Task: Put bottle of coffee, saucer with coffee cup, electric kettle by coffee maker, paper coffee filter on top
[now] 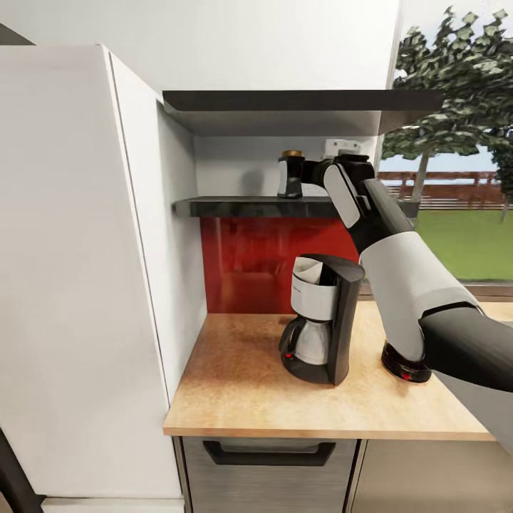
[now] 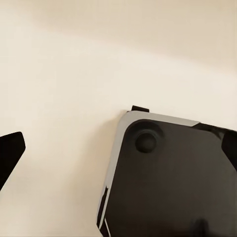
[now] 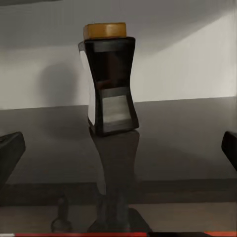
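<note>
From the head view, the right arm reaches up over the wood surface (image 1: 235, 385) to the black shelf (image 1: 242, 207). The right hand (image 1: 308, 173) is up at the shelf, just beside the coffee bottle (image 1: 290, 174). I cannot tell from here if it touches the bottle. The bottle stands upright on the shelf, with its gold lid on top. Below it, the coffee maker (image 1: 324, 317) stands on the surface, in front of the red wall panel (image 1: 249, 263). A white filter (image 1: 308, 268) sits in the top of the coffee maker. The kettle (image 1: 405, 365) is on the surface to the right of the coffee maker, and the arm hides most of it, so just its dark base and red switch show. A tall white cabinet (image 1: 78, 271) stands at the left side of the surface. A grey drawer with a black handle (image 1: 269, 454) is under the surface. In the left wrist view, two dark fingertips (image 2: 10, 153) of the left hand show at the side edges, over a pale floor (image 2: 59, 84). The fingertips of this hand are wide apart. A shiny black flat part with a round knob (image 2: 168, 182) lies near it. In the right wrist view, the bottle (image 3: 109, 81) stands straight on the shiny shelf (image 3: 187, 133) ahead of the hand. Two dark fingertips (image 3: 9, 153) sit wide apart at the two sides. The bottle is not between them; it stands farther back, against the pale wall.
</note>
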